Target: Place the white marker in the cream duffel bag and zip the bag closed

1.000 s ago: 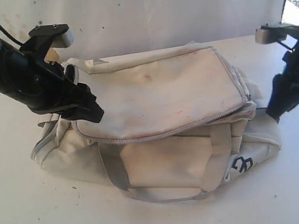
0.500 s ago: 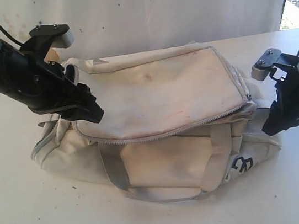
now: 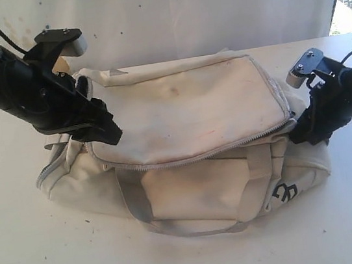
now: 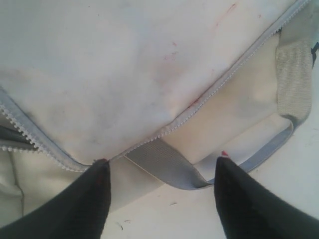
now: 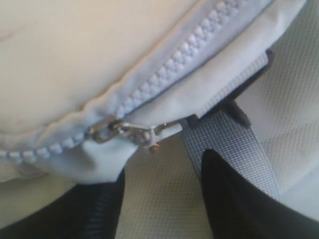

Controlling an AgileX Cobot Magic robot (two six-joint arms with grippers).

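Fingers, exterior view: left fingers sat at cream duffel bag flap's left corner, right fingers at its right end; bag lay on worktop.
Left wrist view: fingers stood apart above strap.
Right wrist view: fingers stood apart, zip pull just beyond them.

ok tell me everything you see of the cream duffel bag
Soft off-white fabric, smudged with reddish stains, the cream duffel bag lies on the white table. Light grey webbing handles, a toothed zipper round the top flap, a dark logo at one end. The flap lies down but its front edge looks unzipped; the metal zipper pull sits at one corner. The open left gripper is at the opposite corner, the open right gripper just short of the pull.
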